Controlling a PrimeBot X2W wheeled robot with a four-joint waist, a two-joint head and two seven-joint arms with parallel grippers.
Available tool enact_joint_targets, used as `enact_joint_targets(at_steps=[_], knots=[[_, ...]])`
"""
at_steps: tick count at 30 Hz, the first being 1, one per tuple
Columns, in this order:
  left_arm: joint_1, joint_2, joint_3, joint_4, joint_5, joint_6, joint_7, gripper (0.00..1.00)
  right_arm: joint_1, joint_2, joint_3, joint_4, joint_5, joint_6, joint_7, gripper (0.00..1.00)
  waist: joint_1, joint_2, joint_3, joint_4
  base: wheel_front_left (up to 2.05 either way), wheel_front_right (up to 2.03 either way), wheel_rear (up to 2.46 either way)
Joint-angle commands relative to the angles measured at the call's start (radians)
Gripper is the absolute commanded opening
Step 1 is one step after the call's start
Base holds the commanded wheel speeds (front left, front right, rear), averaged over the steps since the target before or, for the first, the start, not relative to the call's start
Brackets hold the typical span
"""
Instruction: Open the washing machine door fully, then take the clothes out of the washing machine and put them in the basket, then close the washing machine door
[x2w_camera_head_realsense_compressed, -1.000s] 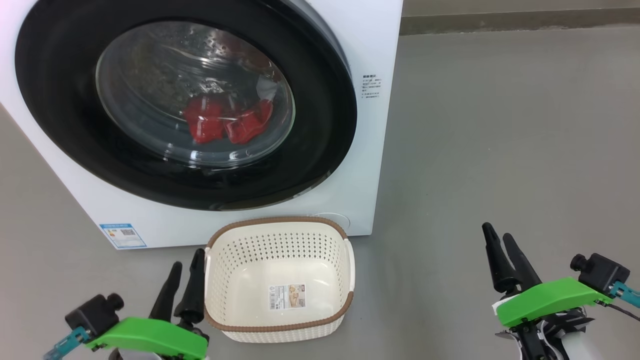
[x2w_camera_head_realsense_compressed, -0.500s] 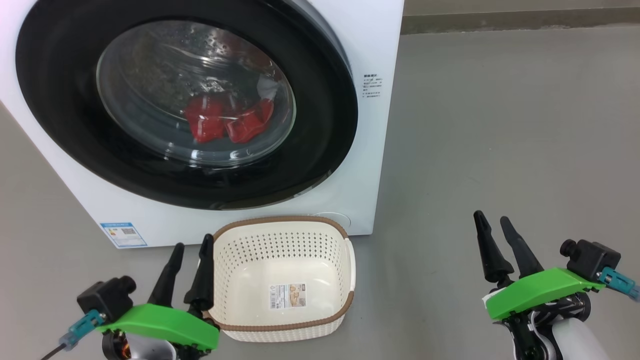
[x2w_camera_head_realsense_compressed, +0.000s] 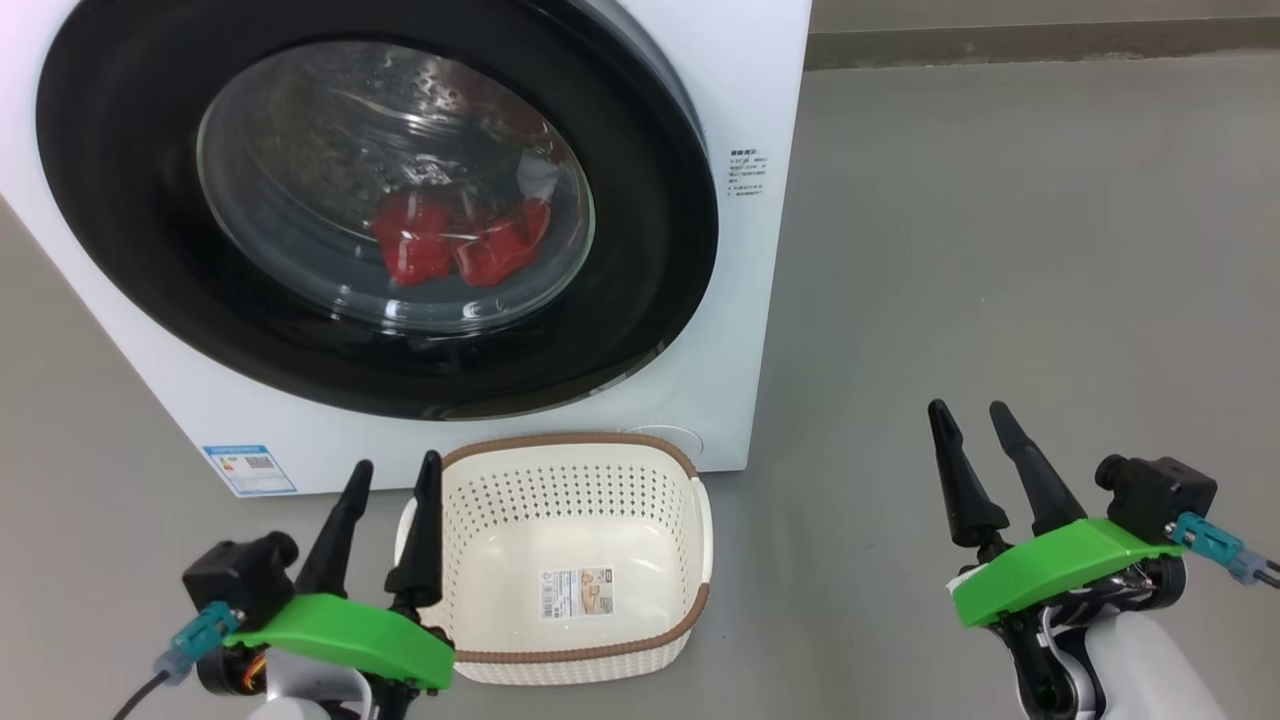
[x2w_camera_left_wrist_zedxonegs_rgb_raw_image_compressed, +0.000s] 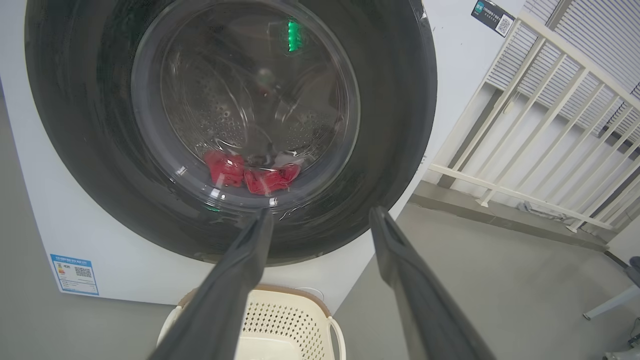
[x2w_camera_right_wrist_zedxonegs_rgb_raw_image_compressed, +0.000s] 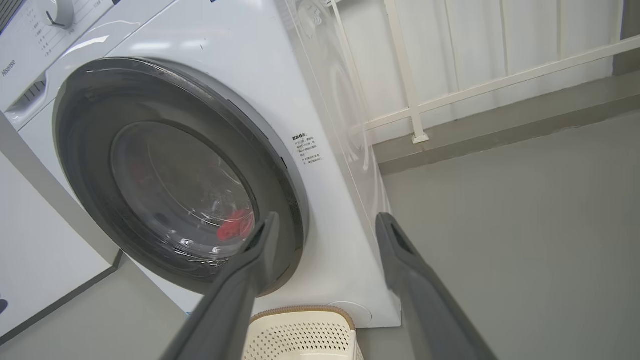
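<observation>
The washing machine (x2w_camera_head_realsense_compressed: 760, 80) stands at the upper left, its door (x2w_camera_head_realsense_compressed: 650, 240) with the glossy black rim lying flat against the front. Red clothes (x2w_camera_head_realsense_compressed: 455, 243) show through the glass bowl window, low in the drum; the same clothes (x2w_camera_left_wrist_zedxonegs_rgb_raw_image_compressed: 250, 175) appear in the left wrist view. The cream basket (x2w_camera_head_realsense_compressed: 575, 610) sits on the floor just before the machine, with nothing in it but its paper label. My left gripper (x2w_camera_head_realsense_compressed: 395, 470) is open beside the basket's left rim. My right gripper (x2w_camera_head_realsense_compressed: 970, 410) is open over bare floor, well right of the basket.
Grey floor (x2w_camera_head_realsense_compressed: 1000, 250) stretches to the right of the machine. A white railing (x2w_camera_left_wrist_zedxonegs_rgb_raw_image_compressed: 540, 125) stands behind the machine on its right side. A blue sticker (x2w_camera_head_realsense_compressed: 250, 468) marks the machine's lower left front. A white wall panel (x2w_camera_right_wrist_zedxonegs_rgb_raw_image_compressed: 30, 240) is left of the machine.
Both grippers have risen and moved forward toward the machine. The left one now overlaps the basket's left rim in the head view. Door, clothes and basket have not moved.
</observation>
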Motion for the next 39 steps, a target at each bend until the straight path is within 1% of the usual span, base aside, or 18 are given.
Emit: enact_joint_targets(at_steps=[1, 29, 39], knots=[[-0.057, 0.020, 0.016, -0.020, 0.037, 0.005, -0.016, 1.00, -0.054, -0.011, 0.025, -0.022, -0.041, -0.001, -0.015, 1.00, -0.0002, 0.0000, -0.001, -0.001, 0.00, 0.00, 0.00], [-0.121, 0.026, -0.020, -0.017, 0.334, 0.020, -0.095, 1.00, -0.114, -0.021, 0.070, -0.006, -0.339, -0.001, -0.094, 1.00, -0.0002, 0.0000, -0.011, 0.007, 0.00, 0.00, 0.00], [-0.113, 0.026, -0.015, -0.017, 0.327, 0.017, -0.095, 1.00, -0.108, -0.019, 0.067, -0.006, -0.339, -0.001, -0.094, 1.00, -0.0002, 0.0000, -0.009, 0.005, 0.00, 0.00, 0.00]])
